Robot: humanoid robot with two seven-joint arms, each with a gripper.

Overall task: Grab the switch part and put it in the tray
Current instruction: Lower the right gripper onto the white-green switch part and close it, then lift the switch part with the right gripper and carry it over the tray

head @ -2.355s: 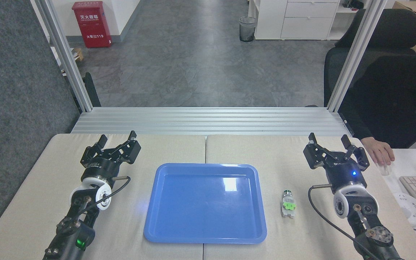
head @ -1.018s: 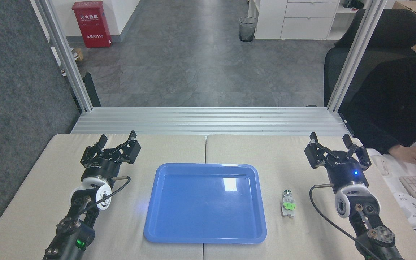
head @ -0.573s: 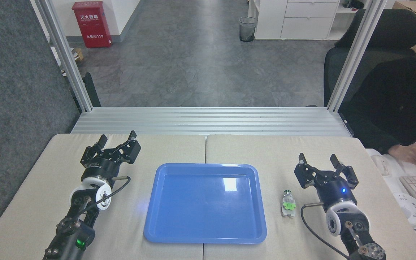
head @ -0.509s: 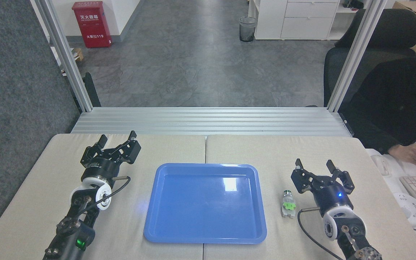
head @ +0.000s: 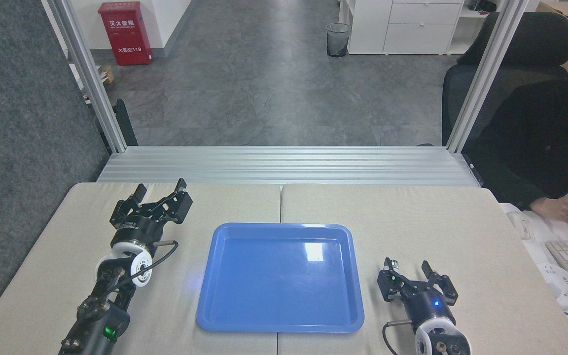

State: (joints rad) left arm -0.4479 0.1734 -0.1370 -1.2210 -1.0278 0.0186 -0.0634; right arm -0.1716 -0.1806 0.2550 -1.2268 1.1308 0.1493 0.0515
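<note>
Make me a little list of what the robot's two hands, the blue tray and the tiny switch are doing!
left gripper: open, holding nothing, left of the tray
right gripper: open, low beside the switch part, holding nothing
switch part: on the table, right of the tray, mostly hidden by the right gripper
tray: blue, nothing in it
table: beige

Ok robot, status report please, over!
Left gripper open, idle. Right gripper open at switch part, no grip yet. Tray empty. Path clear.
</note>
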